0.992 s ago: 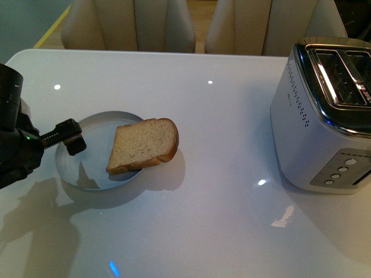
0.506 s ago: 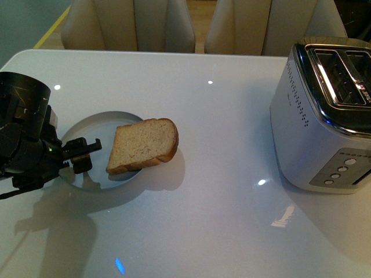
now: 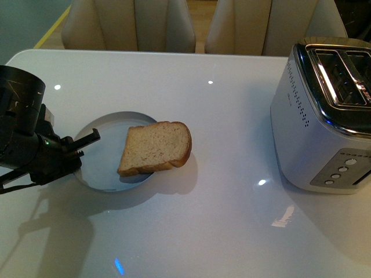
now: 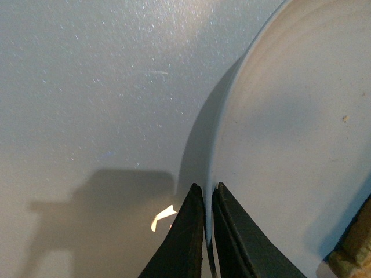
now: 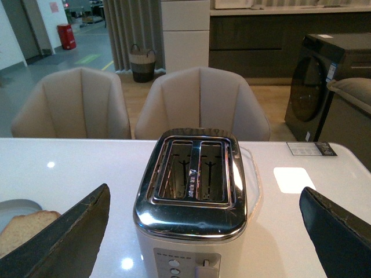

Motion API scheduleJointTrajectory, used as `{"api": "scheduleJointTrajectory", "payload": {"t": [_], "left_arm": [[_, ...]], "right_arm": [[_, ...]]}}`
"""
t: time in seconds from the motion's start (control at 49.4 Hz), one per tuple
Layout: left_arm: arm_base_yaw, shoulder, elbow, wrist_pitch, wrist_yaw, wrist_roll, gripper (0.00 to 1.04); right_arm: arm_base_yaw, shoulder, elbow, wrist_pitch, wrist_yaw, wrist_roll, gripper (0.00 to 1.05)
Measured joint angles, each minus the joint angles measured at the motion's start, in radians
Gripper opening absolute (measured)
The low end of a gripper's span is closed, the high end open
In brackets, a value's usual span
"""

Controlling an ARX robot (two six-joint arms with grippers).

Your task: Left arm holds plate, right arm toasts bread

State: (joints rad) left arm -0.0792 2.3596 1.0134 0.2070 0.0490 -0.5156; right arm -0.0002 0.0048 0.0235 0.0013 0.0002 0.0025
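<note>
The pale blue-grey plate point(image 3: 103, 163) lies on the white table at the left, and the bread point(image 3: 156, 148) rests across its right rim, overhanging the table. My left gripper point(image 3: 82, 146) is at the plate's left edge, shut on the rim. The left wrist view shows the two black jaws point(image 4: 207, 197) pinching the thin rim of the plate point(image 4: 290, 116), with a corner of the bread point(image 4: 353, 256) at the edge. My right gripper point(image 5: 204, 191) is open and empty, facing the toaster point(image 5: 194, 191). It does not show in the front view.
The silver two-slot toaster point(image 3: 324, 116) stands at the table's right side with both slots empty, its buttons and lever toward me. Beige chairs point(image 3: 127, 23) line the far edge. In the right wrist view the bread point(image 5: 23, 229) and plate point(image 5: 16, 207) appear beside one finger point(image 5: 64, 237).
My left gripper swung down onto the plate's left rim and shut on it. The plate and bread slid a little to the right.
</note>
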Motion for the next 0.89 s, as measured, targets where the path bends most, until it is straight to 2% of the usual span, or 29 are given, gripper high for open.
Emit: {"api": "scheduleJointTrajectory", "payload": {"t": [0.344,0.628,0.891], "left_arm": [[0.01,-0.078,-0.076,0.031,0.082,-0.087,0.03],[0.024,-0.242,-0.161,0.044,0.11,-0.113,0.03],[-0.005,-0.458,-0.182,-0.041,0.146,-0.186,0.03]], "right_arm": [[0.0,0.0,0.0,0.0,0.0,0.0,0.96],[0.0,0.0,0.0,0.0,0.0,0.0,0.96],[0.0,0.0,0.0,0.0,0.0,0.0,0.96]]}}
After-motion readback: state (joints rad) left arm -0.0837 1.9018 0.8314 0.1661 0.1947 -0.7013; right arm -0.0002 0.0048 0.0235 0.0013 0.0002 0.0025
